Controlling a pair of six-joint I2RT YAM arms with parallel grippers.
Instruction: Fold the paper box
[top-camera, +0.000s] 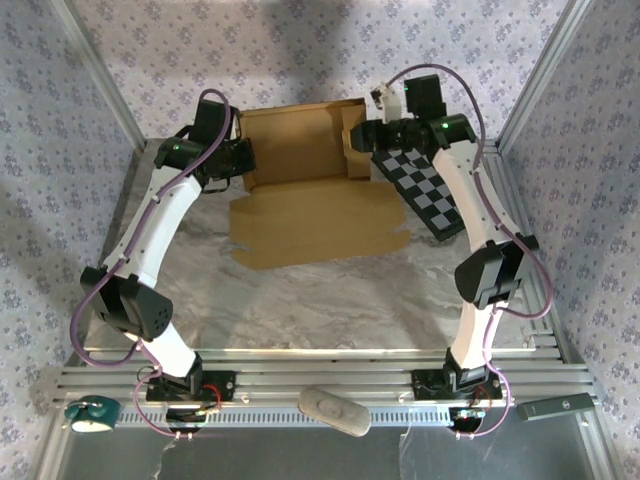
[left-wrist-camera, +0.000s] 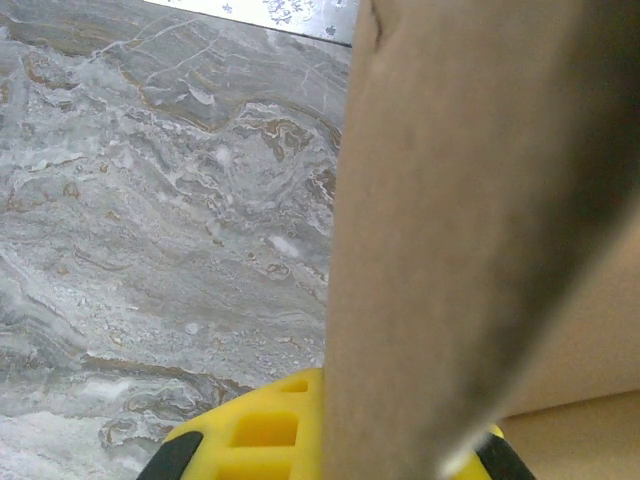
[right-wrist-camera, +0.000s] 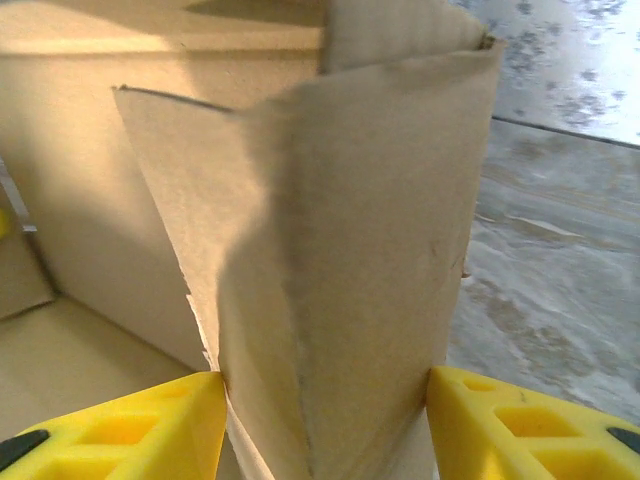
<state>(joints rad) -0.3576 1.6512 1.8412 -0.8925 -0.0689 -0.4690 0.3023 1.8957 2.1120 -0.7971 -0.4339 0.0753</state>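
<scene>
Cardboard stands closest to my right wrist camera: a doubled-over side flap (right-wrist-camera: 340, 250) of the paper box (top-camera: 300, 150). It is upright, and my right gripper (right-wrist-camera: 325, 405) is closing on it, with a yellow finger (right-wrist-camera: 130, 430) at each face.

From above, the box sits at the far middle of the table (top-camera: 300, 310). Its back and side walls are raised, and its wide lid panel (top-camera: 315, 230) lies flat on the marble, reaching toward my bases.

My left gripper (top-camera: 243, 160) is at the box's left wall. In its wrist view that wall is a blurred brown strip with yellow showing on both sides of it. The fingers straddle the wall and pinch it.

Just beside the box's right end lies a checkerboard panel (top-camera: 425, 190), set at a diagonal under my right arm. A pale oval object (top-camera: 333, 410) rests on the near rail between my two bases.
</scene>
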